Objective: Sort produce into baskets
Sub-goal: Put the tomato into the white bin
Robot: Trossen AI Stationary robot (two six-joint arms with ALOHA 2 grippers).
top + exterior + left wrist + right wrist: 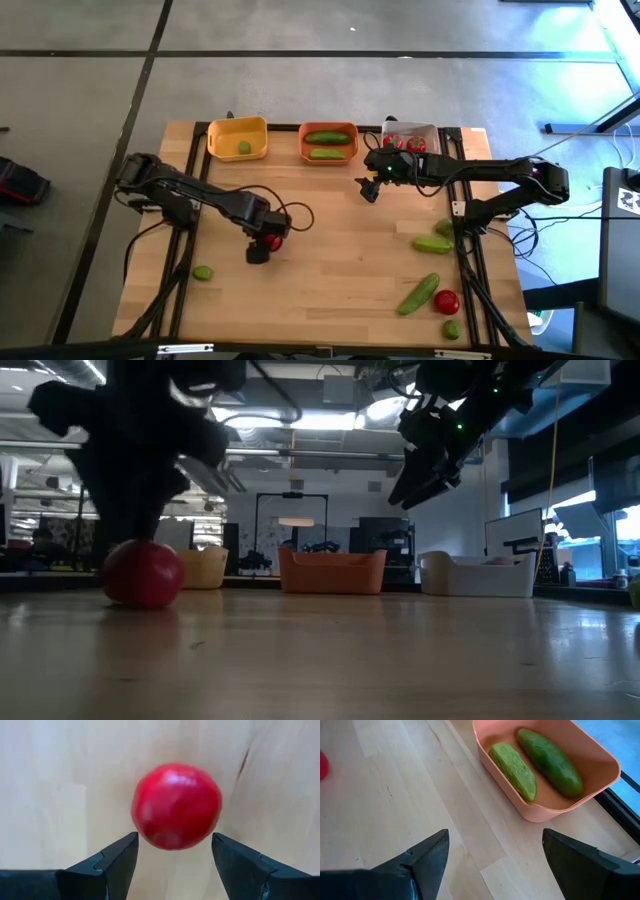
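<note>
Left end effector (172, 857) spread around glossy round red tomato (176, 806) on table (60, 795); right end effector (492, 855) spread, empty.

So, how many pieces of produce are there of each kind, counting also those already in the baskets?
Tomatoes: 4
Cucumbers: 4
Limes: 4
Total: 12

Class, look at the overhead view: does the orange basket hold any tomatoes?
No, the orange basket holds only two cucumbers.
</note>
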